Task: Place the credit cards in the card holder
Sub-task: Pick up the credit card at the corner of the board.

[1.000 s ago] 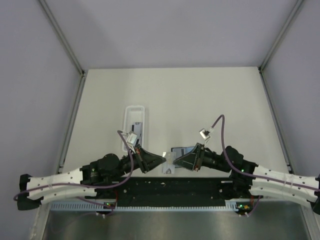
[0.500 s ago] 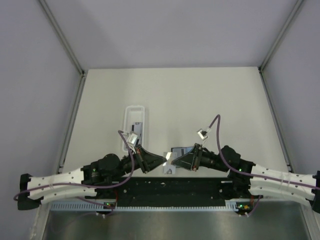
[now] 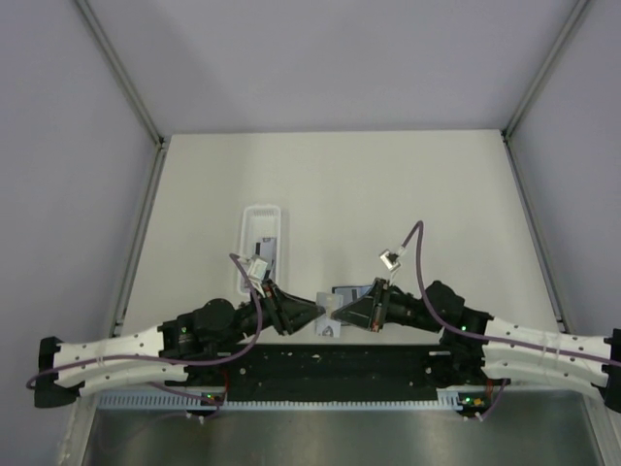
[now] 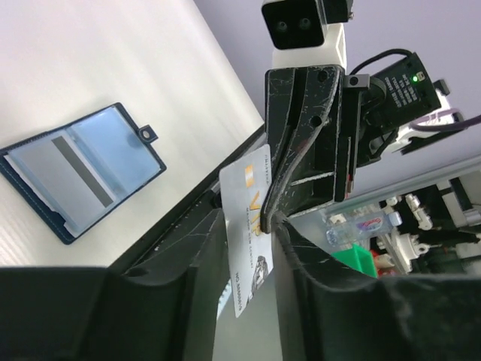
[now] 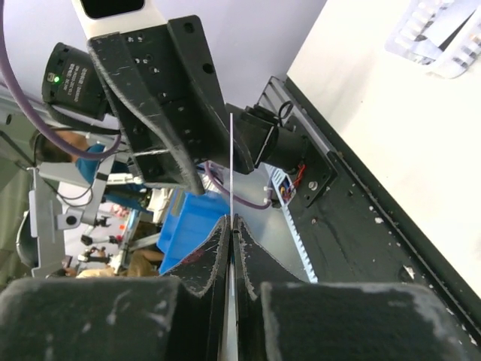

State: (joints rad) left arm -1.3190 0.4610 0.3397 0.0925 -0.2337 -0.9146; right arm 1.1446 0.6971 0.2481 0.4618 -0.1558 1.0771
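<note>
One credit card [image 4: 246, 226], white with gold lettering, is held flat between my two grippers just above the table's near edge. My right gripper [image 5: 234, 219] is shut on it, and the card shows edge-on [image 5: 231, 158] rising from the pads. My left gripper [image 4: 250, 227] is open around the card's other end, with a gap beside one finger. In the top view the left gripper [image 3: 316, 309] and right gripper [image 3: 336, 311] meet tip to tip. The card holder [image 4: 83, 169] lies open on the table, a striped card in its blue pocket. In the top view it [image 3: 345, 291] is partly hidden behind the right gripper.
A long white translucent tray [image 3: 262, 243] with more cards stands behind the left arm, also seen in the right wrist view [image 5: 443, 37].
My right gripper has moved in slightly from the right and shut on the card. The left gripper's jaws, earlier shut on the card, have parted.
</note>
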